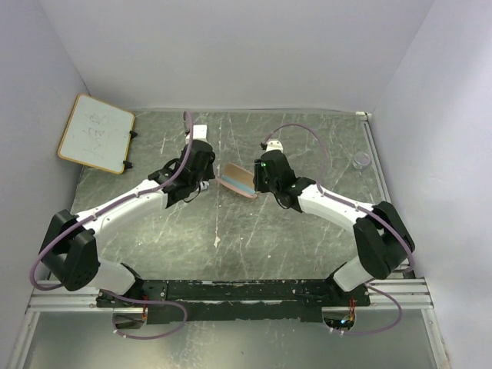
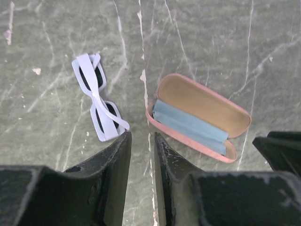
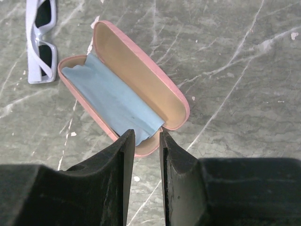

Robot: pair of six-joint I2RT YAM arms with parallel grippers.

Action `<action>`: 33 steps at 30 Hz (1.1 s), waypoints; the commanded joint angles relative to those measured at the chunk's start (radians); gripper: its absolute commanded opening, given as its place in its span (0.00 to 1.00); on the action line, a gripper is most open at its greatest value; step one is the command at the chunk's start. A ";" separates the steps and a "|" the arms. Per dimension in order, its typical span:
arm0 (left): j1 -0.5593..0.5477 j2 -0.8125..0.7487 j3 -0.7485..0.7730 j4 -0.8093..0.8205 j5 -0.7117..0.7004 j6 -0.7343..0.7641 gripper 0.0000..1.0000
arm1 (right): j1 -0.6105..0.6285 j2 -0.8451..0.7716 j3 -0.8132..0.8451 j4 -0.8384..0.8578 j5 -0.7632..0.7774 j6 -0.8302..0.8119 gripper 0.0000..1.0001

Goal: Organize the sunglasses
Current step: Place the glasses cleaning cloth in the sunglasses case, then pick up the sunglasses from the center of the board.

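Scratched grey-green table (image 2: 225,42) bears folded angular sunglasses (image 2: 96,96) beside open case (image 2: 197,115).

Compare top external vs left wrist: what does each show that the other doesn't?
Top only: the whiteboard at far left, a small clear cup at far right, both arms whole.
Left wrist only: the whole of the sunglasses lying left of the case, partly hidden under the arm from above.
Both: the open pink case with the blue cloth inside, and the left hand, empty with a narrow gap.
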 commanded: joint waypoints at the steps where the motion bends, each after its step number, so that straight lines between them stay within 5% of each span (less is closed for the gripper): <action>1: 0.019 -0.009 0.074 0.018 -0.032 0.050 0.37 | 0.012 -0.062 -0.039 0.045 0.025 0.022 0.28; 17: 0.213 0.240 0.184 0.162 0.069 0.092 0.39 | 0.062 -0.131 -0.131 0.129 -0.003 0.050 0.28; 33: 0.376 0.510 0.279 0.287 0.166 0.103 0.36 | 0.110 0.054 -0.034 0.264 -0.162 0.016 0.28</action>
